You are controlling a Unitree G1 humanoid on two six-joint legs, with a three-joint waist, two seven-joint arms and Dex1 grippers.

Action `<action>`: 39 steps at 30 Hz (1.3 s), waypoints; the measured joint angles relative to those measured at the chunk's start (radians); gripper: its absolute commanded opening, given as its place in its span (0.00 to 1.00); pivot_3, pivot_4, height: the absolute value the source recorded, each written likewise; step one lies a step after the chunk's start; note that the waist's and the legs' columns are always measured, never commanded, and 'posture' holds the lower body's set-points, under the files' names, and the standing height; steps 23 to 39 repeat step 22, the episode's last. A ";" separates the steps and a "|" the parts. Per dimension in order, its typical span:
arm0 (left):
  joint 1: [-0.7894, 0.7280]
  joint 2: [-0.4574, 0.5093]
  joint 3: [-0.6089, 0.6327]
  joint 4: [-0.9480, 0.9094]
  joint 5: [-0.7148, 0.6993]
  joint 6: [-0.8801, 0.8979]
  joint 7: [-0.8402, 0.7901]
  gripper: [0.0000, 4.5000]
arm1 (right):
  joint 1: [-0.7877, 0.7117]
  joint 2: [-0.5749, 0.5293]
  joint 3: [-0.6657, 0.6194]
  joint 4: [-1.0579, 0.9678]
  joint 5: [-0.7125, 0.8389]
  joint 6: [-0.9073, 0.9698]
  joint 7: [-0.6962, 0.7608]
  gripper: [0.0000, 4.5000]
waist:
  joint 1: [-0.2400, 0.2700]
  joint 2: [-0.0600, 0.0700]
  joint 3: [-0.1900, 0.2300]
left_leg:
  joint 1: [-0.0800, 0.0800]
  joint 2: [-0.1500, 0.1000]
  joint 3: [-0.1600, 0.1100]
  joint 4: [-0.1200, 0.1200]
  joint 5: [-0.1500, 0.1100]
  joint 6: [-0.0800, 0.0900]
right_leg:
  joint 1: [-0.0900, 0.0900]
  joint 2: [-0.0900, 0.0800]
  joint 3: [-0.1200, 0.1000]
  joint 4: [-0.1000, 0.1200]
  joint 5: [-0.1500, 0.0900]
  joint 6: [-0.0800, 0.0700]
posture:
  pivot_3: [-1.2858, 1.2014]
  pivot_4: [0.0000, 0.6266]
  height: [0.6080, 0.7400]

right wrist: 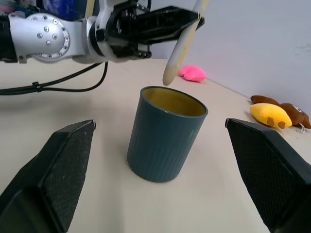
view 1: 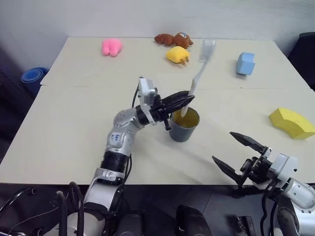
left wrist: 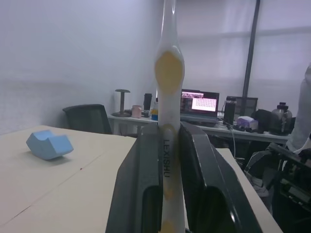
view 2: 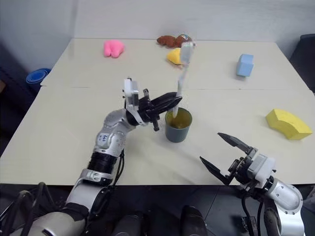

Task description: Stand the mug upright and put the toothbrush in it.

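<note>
Pale counter (view 1: 74, 128): pink plush (view 1: 111, 46), brown plush (view 1: 173, 39) and yellow toy (view 1: 177, 55) near far edge; light blue foam block (view 1: 245, 63) far right; yellow foam wedge (view 1: 291, 122) at right edge. Blue roll (view 1: 33, 77) on floor, left.

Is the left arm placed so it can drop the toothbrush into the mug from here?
Probably yes: the left tool holds the toothbrush just above the upright mug's open mouth, nothing between.
</note>
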 measured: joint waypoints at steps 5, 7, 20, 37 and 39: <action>0.007 0.007 -0.002 0.006 0.016 -0.040 0.005 0.53 | 0.002 -0.001 0.000 -0.019 -0.010 0.017 -0.021 1.00 | 0.000 0.000 0.000 | -0.002 0.000 -0.001 0.000 0.000 0.001 | 0.000 0.000 -0.001 -0.001 0.000 0.000 | 0.52 0.24 1.00; 0.040 0.052 -0.002 -0.037 0.022 -0.039 0.010 0.67 | -0.005 -0.005 0.001 -0.021 -0.010 0.019 -0.022 1.00 | -0.004 0.000 0.000 | -0.001 0.000 -0.001 0.000 0.000 0.001 | 0.000 0.000 -0.001 -0.001 0.000 0.000 | 0.52 0.24 1.00; 0.522 0.625 0.175 -0.307 0.149 -0.042 -0.017 0.72 | -0.213 -0.164 -0.034 0.281 0.011 0.019 0.193 1.00 | -0.016 0.003 0.000 | 0.001 0.001 -0.001 -0.002 0.000 0.000 | 0.000 0.000 -0.001 -0.001 0.000 0.000 | 0.52 0.24 1.00; 0.600 0.666 0.212 -0.305 0.172 -0.075 -0.017 0.72 | -0.244 -0.185 -0.036 0.336 0.011 0.015 0.236 1.00 | -0.016 0.004 0.000 | 0.001 0.001 -0.001 -0.002 0.000 0.000 | 0.000 0.000 -0.001 -0.001 0.000 0.000 | 0.52 0.24 1.00; 0.600 0.666 0.212 -0.305 0.172 -0.075 -0.017 0.72 | -0.244 -0.185 -0.036 0.336 0.011 0.015 0.236 1.00 | -0.016 0.004 0.000 | 0.001 0.001 -0.001 -0.002 0.000 0.000 | 0.000 0.000 -0.001 -0.001 0.000 0.000 | 0.52 0.24 1.00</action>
